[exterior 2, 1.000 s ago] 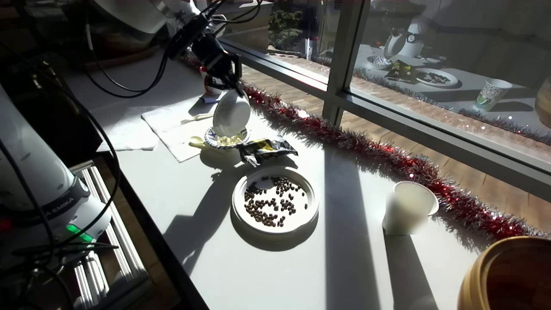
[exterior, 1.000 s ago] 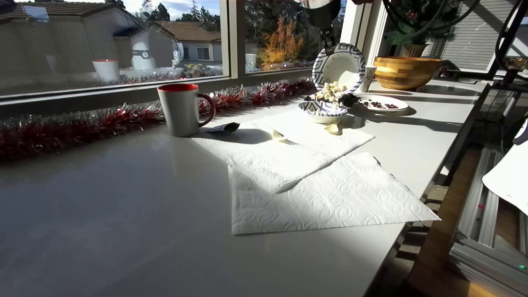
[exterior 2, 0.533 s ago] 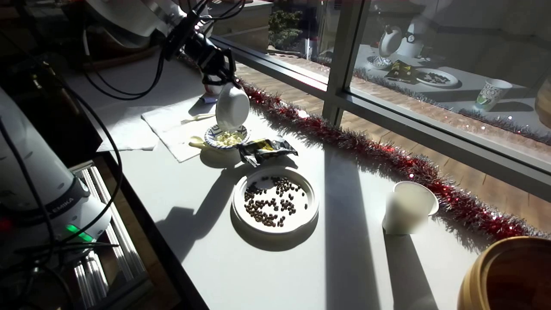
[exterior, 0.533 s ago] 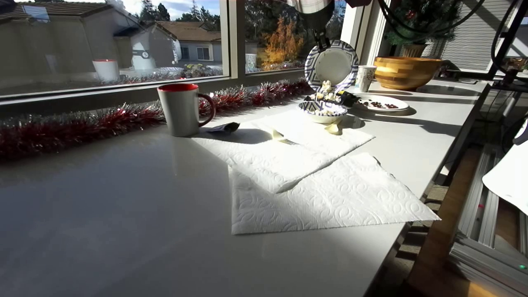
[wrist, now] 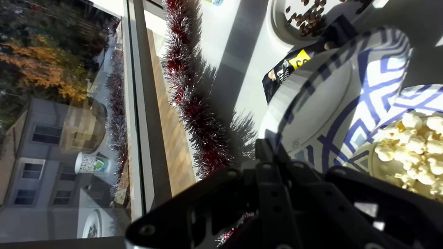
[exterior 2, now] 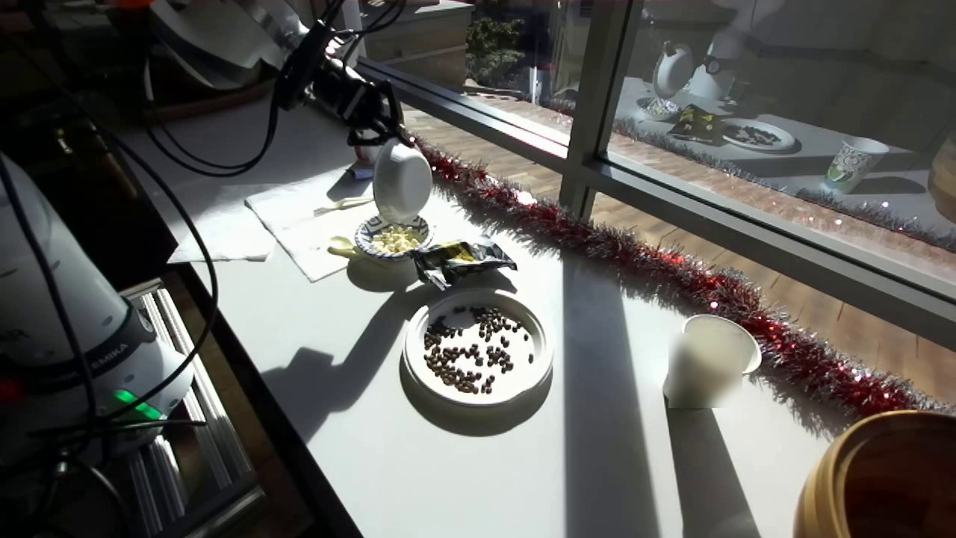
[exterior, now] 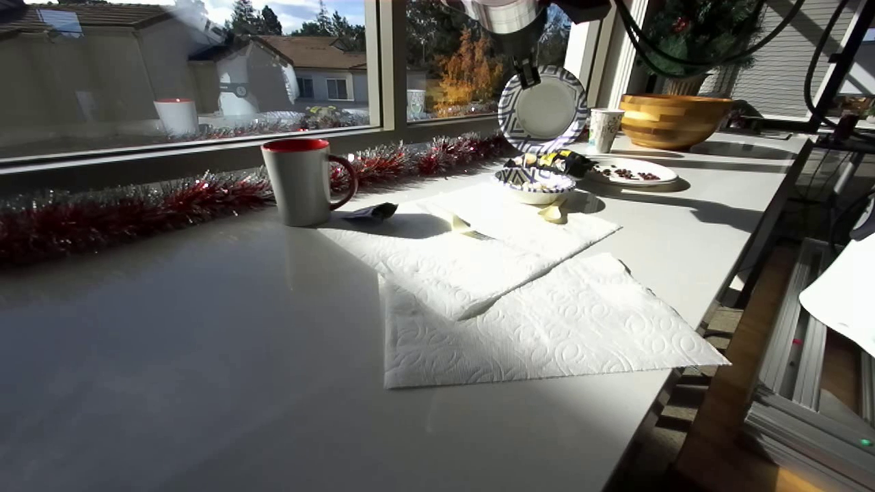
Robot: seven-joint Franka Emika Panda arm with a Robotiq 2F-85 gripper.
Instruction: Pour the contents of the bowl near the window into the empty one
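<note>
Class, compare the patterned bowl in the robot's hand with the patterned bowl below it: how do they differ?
The held bowl is tipped steeply, nearly vertical; the lower bowl stands upright.
The held bowl's visible inside looks bare, while the lower bowl contains popcorn.
The hand grips the held bowl by its rim; the lower bowl is not gripped.
Both are white with a blue geometric pattern.

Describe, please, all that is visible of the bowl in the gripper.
The held bowl is round and shallow, seemingly paper: white outside; inside, a blue geometric band surrounds a plain, bare base. Tipped nearly on edge, it hangs above the lower bowl, its upper rim pinched by the gripper. No other contact is clear.
</note>
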